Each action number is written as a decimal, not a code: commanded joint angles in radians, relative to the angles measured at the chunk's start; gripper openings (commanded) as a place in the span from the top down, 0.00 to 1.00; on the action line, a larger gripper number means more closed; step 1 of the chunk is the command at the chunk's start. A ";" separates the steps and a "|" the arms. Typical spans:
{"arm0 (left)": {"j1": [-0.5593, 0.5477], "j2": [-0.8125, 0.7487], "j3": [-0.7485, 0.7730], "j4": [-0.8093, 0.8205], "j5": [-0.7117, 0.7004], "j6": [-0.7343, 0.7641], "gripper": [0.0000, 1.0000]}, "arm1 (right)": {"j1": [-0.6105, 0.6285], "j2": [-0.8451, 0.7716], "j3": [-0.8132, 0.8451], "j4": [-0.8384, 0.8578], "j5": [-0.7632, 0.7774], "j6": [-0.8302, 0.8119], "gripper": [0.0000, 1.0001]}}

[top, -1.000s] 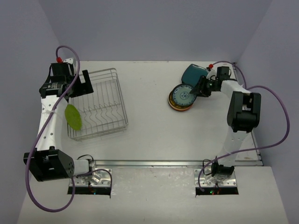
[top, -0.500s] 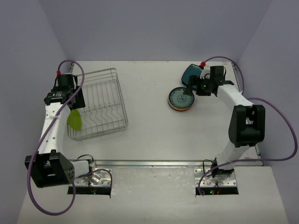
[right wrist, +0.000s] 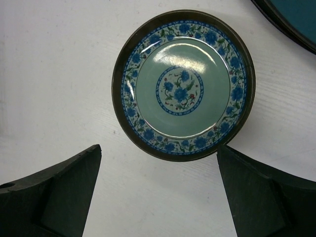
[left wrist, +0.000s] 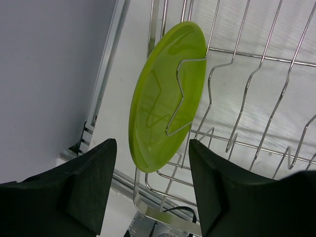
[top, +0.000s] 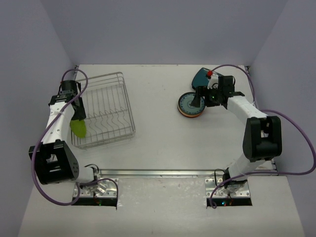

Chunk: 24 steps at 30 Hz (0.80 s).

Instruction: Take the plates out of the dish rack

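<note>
The silver wire dish rack (top: 129,111) sits on the left of the table. A lime-green plate (top: 78,128) stands on edge between the divider wires at its near left end. In the left wrist view this green plate (left wrist: 165,116) leans inside the dish rack (left wrist: 247,53). Its lower edge dips between the two fingers of my left gripper (left wrist: 153,185), which is open and clear of it on both sides. My right gripper (right wrist: 158,197) is open above the table just short of a blue floral plate (right wrist: 183,84) lying flat. From above, that floral plate (top: 189,103) tops a small stack beside my right gripper (top: 197,101).
A teal plate (top: 201,76) lies flat behind the floral plate, and its rim (right wrist: 291,22) shows in the right wrist view. An orange rim (top: 189,115) peeks out under the floral plate. The left wall stands close beside the rack.
My left gripper came down over the green plate and its jaws narrowed. My right gripper opened, let go of the floral plate and pulled back from it.
</note>
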 commanded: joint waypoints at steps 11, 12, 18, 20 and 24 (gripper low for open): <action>0.021 0.065 0.069 0.039 0.075 0.029 0.76 | -0.002 -0.045 -0.012 0.048 -0.065 0.016 0.01; 0.020 0.064 0.074 0.039 0.075 0.030 0.79 | -0.001 -0.047 -0.011 0.047 -0.064 0.015 0.01; 0.021 0.044 0.099 0.031 0.076 0.058 1.00 | 0.000 -0.062 -0.008 0.045 -0.075 0.020 0.01; 0.021 0.037 0.106 0.029 0.074 0.068 1.00 | 0.001 -0.070 -0.008 0.044 -0.077 0.022 0.01; 0.021 0.001 0.146 0.041 0.059 0.112 1.00 | 0.005 -0.091 -0.007 0.039 -0.077 0.023 0.01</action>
